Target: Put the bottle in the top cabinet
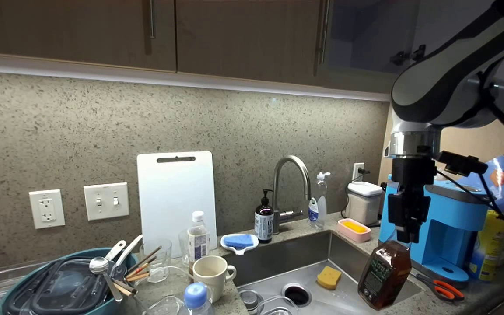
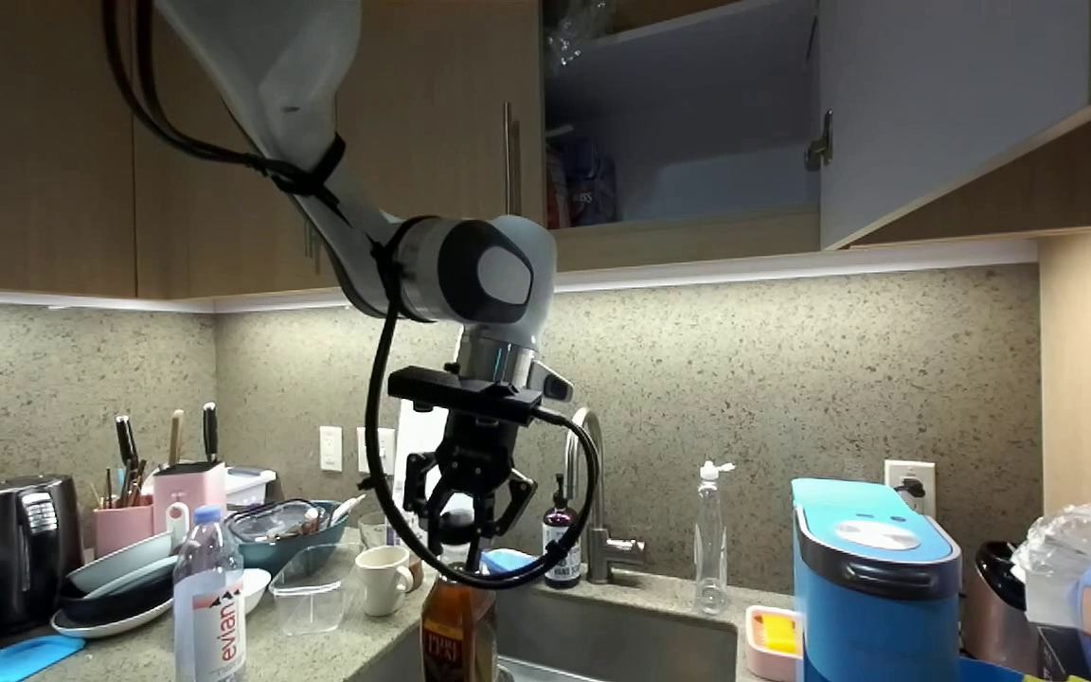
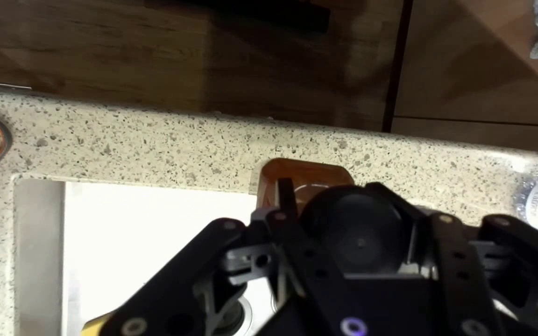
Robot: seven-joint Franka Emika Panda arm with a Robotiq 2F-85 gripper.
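The dark amber-brown bottle [image 1: 385, 275] hangs tilted over the front right of the sink in an exterior view. It also shows, cut off at the bottom, in an exterior view [image 2: 458, 630]. In the wrist view, its amber body [image 3: 304, 172] shows behind its black cap. My gripper [image 1: 407, 236] points down, with its fingers closed on both sides of the cap; it also shows in the wrist view [image 3: 330, 184]. The top cabinet [image 2: 697, 161] stands open above and to the right of the gripper, its door [image 2: 953, 114] swung outward. Its pale interior also shows in an exterior view [image 1: 365, 35].
The sink [image 1: 289, 258] lies below, with a faucet [image 1: 293, 162] behind. A blue coffee machine [image 2: 877, 578] stands at the right. Scissors [image 1: 442, 288] lie on the counter. A mug [image 1: 212, 273] and a blue-capped bottle [image 1: 196, 297] stand left. Several items [image 2: 583, 185] sit inside the cabinet's left.
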